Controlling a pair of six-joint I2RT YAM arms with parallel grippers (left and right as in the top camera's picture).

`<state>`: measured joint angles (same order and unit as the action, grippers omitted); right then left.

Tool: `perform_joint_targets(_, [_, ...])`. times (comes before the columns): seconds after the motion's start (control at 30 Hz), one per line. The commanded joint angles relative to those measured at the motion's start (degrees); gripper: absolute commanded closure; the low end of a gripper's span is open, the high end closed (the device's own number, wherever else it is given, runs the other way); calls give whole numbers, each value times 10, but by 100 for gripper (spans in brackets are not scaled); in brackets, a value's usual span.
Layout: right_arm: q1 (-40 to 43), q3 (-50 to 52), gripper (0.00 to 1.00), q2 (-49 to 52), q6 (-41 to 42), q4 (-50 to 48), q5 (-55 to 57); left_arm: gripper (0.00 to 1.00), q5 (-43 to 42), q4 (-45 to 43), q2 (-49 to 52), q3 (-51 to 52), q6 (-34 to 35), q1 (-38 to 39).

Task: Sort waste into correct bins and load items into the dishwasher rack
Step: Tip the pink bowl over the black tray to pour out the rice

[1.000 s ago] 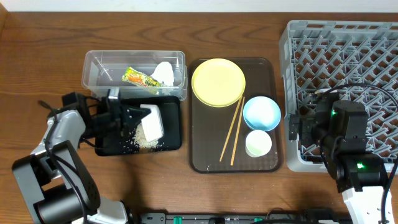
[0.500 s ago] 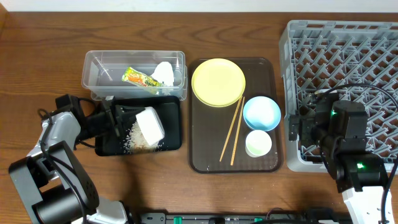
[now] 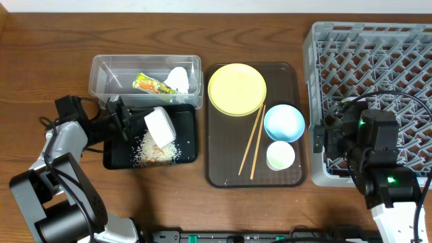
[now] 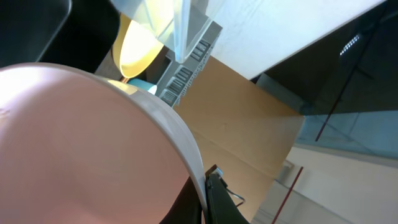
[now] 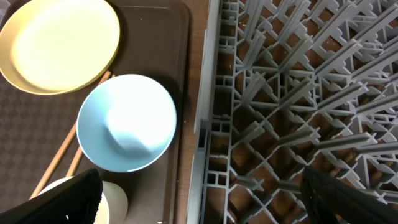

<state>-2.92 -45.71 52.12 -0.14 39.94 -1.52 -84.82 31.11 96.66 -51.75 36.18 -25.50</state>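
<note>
White bowl (image 3: 160,126) tipped over black tray (image 3: 116,160), clamped in left gripper (image 3: 135,125); right gripper (image 5: 214,196) gapes wide, empty, above rack (image 5: 298,93).

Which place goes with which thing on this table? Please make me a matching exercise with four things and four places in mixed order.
Things:
1. food wrapper
2. rice scraps
3. yellow plate
4. white bowl

Places:
A. on the brown serving tray
B. gripped by the left gripper, tilted over the black tray
C. inside the clear tub
D. lying in the black tray

Pairs: 1-C, 2-D, 3-A, 4-B
</note>
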Motion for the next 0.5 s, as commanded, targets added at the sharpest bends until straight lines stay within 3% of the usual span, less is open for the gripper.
perform_joint_targets(0.0, [-1,-12,1,0,9,0,0,93,-18,-6,3,0,-32,-3])
perform_joint_targets(0.47, [-1,-12,1,0,10,-3,0,94,-53,-21,-3,0,-118,11])
